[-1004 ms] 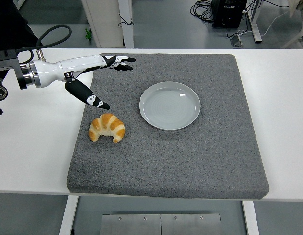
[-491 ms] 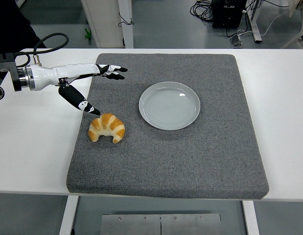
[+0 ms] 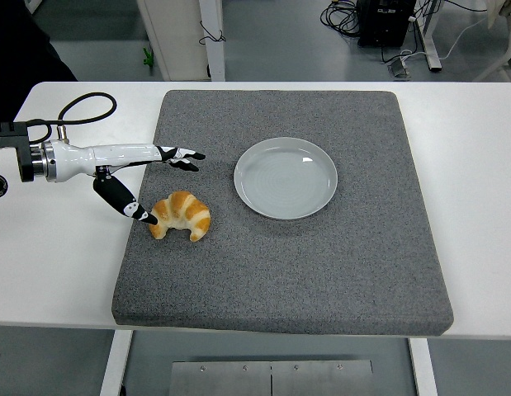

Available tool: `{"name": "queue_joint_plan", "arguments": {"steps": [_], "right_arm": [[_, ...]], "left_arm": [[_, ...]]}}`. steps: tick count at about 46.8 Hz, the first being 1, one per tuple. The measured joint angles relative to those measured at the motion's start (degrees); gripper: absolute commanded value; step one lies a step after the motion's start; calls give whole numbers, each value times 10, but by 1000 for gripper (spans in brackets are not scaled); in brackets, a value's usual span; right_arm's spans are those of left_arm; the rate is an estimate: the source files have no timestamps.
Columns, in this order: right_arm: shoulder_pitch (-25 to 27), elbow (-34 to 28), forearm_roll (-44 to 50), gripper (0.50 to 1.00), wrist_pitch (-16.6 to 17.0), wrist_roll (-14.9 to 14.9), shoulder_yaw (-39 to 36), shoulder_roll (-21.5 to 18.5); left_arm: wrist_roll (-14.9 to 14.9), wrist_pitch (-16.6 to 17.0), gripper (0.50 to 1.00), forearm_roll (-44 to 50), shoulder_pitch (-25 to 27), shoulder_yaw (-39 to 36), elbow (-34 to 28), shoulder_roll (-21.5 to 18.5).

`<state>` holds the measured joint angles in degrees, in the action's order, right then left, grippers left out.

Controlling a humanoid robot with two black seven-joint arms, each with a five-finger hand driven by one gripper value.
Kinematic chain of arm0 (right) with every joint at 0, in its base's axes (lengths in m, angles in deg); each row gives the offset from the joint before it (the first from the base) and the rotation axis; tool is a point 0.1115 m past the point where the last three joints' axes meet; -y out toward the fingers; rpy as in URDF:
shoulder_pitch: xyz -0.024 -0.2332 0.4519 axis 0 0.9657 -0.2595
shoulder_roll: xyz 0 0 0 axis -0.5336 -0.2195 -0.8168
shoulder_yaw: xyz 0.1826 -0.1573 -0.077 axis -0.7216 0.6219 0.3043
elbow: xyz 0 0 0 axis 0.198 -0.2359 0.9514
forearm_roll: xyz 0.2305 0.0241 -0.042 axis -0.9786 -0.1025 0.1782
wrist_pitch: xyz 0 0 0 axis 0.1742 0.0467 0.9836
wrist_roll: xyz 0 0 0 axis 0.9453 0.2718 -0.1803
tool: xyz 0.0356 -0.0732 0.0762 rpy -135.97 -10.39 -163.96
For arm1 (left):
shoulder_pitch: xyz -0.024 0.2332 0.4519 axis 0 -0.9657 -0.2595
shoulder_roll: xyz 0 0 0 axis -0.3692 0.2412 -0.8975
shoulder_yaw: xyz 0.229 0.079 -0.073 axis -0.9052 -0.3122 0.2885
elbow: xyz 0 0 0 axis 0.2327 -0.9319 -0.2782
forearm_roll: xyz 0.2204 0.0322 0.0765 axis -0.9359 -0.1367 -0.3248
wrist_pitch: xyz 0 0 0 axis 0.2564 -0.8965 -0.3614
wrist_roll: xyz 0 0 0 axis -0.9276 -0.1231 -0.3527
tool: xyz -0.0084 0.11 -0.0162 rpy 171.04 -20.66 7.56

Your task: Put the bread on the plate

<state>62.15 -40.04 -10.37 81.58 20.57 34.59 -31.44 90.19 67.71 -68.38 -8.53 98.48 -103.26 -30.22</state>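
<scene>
A golden croissant (image 3: 182, 214) lies on the left part of the grey foam mat (image 3: 321, 264). An empty pale grey plate (image 3: 286, 177) sits to its right, near the mat's middle. My left hand (image 3: 166, 186) reaches in from the left edge and is open: the thumb tip touches or nearly touches the croissant's left end, while the fingers (image 3: 182, 157) stretch out above and behind it. The hand holds nothing. The right arm is out of view.
The mat covers most of the white table (image 3: 478, 206). A black cable (image 3: 83, 107) loops behind the left wrist. Table legs and cables on the floor show at the top.
The left hand has drawn back left and come down toward the near edge. Its thumb now reaches the croissant's left end. Croissant and plate have not moved.
</scene>
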Motion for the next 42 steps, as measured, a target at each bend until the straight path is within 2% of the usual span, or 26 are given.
{"name": "queue_joint_plan", "arguments": {"steps": [18,31,42], "right_arm": [[0,0,0,1000,0,0,0,0],[0,0,0,1000,0,0,0,0],[0,0,0,1000,0,0,0,0]], "left_arm": [[-8,66,908,-29,-20,-13,-5,10],[-9,167,904,-29,-23,-62,-7,20],[-9,210,880,-29,-23,-83,-8,26]]}}
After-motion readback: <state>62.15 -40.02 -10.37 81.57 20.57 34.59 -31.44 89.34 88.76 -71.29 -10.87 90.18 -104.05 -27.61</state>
